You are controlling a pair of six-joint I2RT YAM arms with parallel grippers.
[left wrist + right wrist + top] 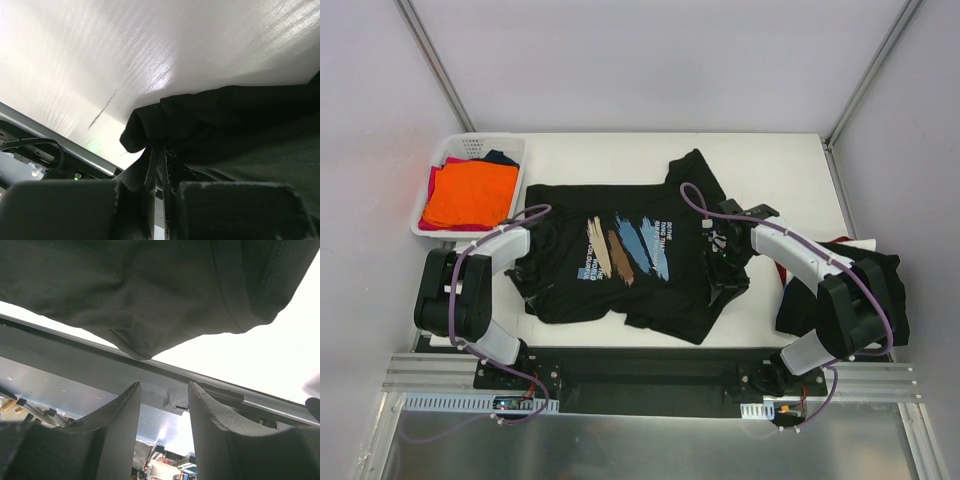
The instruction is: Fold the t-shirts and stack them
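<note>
A black t-shirt (565, 230) with a blue, tan and brown brush-stroke print and white text lies spread across the middle of the white table (610, 155). My left gripper (527, 278) is at the shirt's left edge. In the left wrist view the gripper (161, 150) is shut on a bunched fold of the black cloth (240, 120). My right gripper (720, 283) hovers over the shirt's right side. In the right wrist view this gripper (164, 385) stands open with nothing between its fingers, and the black shirt (150, 290) lies just beyond the fingertips.
A white lattice basket (432, 165) at the back left holds an orange t-shirt (470, 195) on top of red and navy ones. A pile of dark clothes (880, 275) sits at the table's right edge under the right arm. The table's front rail (60, 347) is close.
</note>
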